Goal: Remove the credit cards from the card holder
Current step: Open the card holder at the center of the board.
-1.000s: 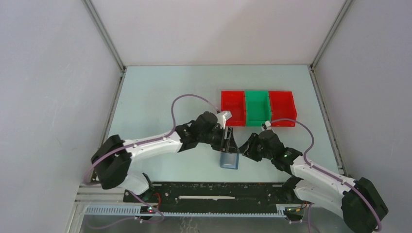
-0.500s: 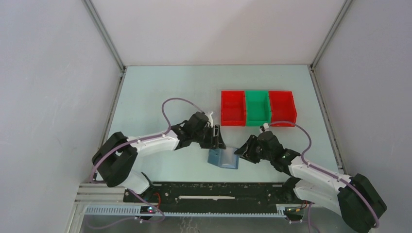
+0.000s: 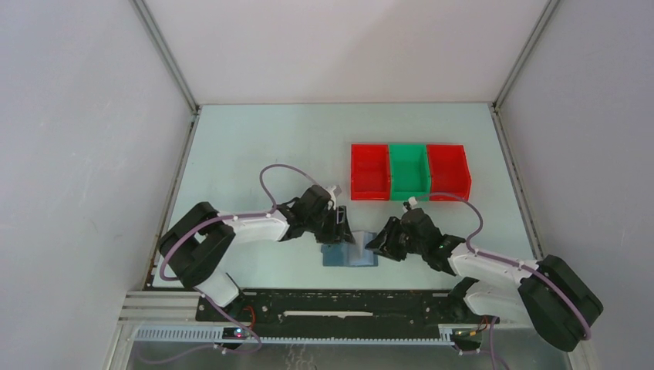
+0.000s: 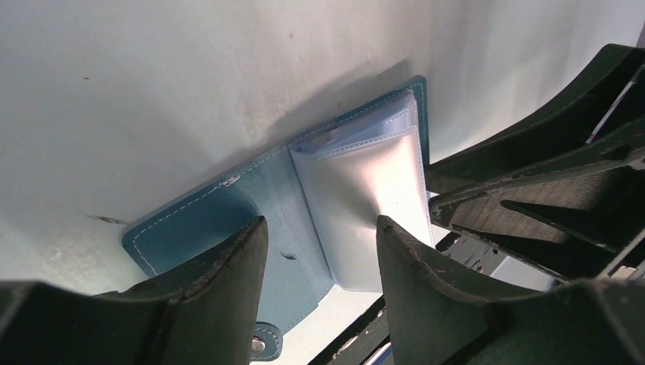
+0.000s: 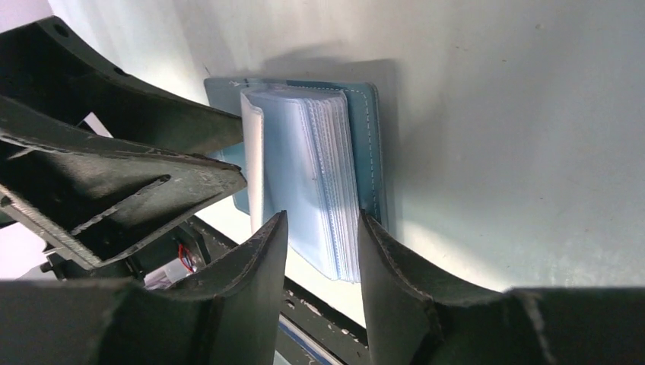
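The card holder point(image 3: 348, 255), a teal bifold, lies opened flat on the table between both arms. Its darker left flap point(image 4: 220, 220) is spread out. A stack of clear plastic sleeves point(image 5: 319, 167) rests on its right half point(image 5: 371, 129). The top sleeve point(image 4: 365, 190) looks silvery. The credit cards are hidden; I cannot make any out in the sleeves. My left gripper point(image 4: 319, 224) hovers open over the fold, at the wallet's far left side point(image 3: 342, 229). My right gripper point(image 5: 322, 217) is open, its fingers straddling the sleeve stack's near edge point(image 3: 378, 245).
A row of bins stands behind the wallet: red point(image 3: 369, 171), green point(image 3: 409, 171), red point(image 3: 448, 171). The black base rail point(image 3: 339, 304) runs just in front of the wallet. Enclosure walls close in on both sides.
The wallet has gone from a narrower, half-folded shape to lying spread flat. My left gripper has moved left and lower. The right gripper has come in closer from the right.
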Controlling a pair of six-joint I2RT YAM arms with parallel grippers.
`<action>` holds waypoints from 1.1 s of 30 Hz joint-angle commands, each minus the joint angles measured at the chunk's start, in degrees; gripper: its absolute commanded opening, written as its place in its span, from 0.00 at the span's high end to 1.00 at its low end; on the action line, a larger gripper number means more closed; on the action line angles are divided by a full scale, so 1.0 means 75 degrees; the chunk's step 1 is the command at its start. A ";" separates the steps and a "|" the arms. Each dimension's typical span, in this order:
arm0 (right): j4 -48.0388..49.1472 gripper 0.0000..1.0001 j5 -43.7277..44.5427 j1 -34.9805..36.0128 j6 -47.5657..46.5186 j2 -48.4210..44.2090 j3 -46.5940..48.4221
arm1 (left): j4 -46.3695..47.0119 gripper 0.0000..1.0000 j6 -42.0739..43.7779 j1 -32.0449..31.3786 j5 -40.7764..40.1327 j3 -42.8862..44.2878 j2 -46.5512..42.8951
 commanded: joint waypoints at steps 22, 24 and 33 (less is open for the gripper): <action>0.0012 0.48 0.0593 0.0500 -0.0089 -0.0492 0.0559 | 0.0360 0.40 0.0167 0.0121 0.0157 -0.0117 0.0032; 0.0171 0.48 0.0465 0.0516 -0.0098 -0.0253 0.0561 | 0.0353 0.40 0.0155 0.0122 0.0167 -0.0115 0.0005; 0.0871 0.49 0.0017 0.0577 -0.0064 0.0752 0.0561 | 0.0353 0.40 0.0150 0.0134 0.0216 -0.0150 -0.0147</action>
